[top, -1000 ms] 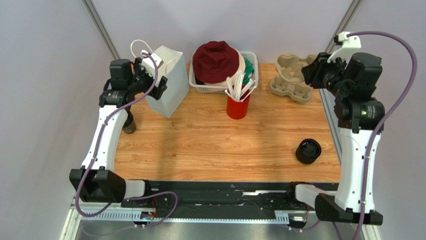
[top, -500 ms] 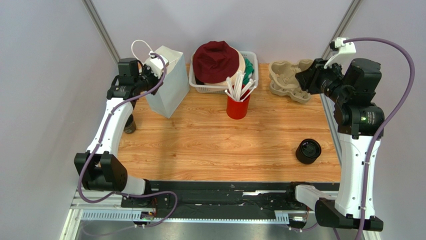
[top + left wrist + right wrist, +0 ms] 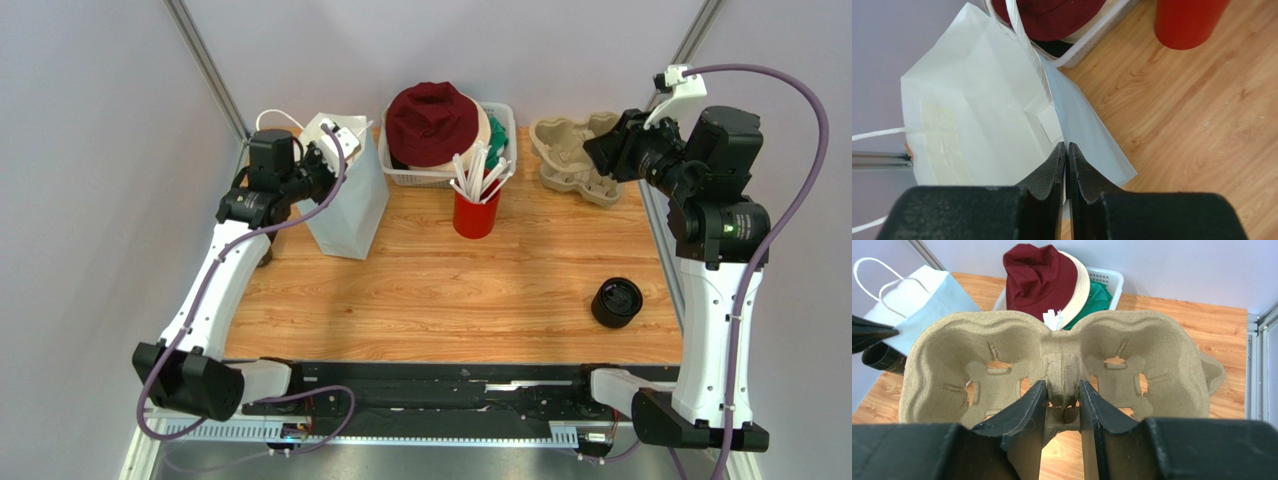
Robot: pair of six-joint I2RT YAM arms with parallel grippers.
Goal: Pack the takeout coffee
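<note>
The bag (image 3: 982, 100) rim is pinched by the left hand (image 3: 1066, 150). The carrier (image 3: 1132, 350) is pinched at its middle ridge by the right hand (image 3: 1062, 395). The coffee (image 3: 881, 359) is seen at the right wrist view's left edge, just beside the bag.

A white paper bag (image 3: 350, 205) stands open-mouthed at the far left of the wooden counter (image 3: 450, 290). Beside it, a white basket (image 3: 511, 130) holds a maroon hat (image 3: 432, 122) and green cloth (image 3: 497, 140). Just in front is a red cup (image 3: 476, 213) of white straws (image 3: 472, 172). A pulp cup carrier (image 3: 570, 160) is at far right, and a black ringed item (image 3: 616, 301) lies nearer.
</note>
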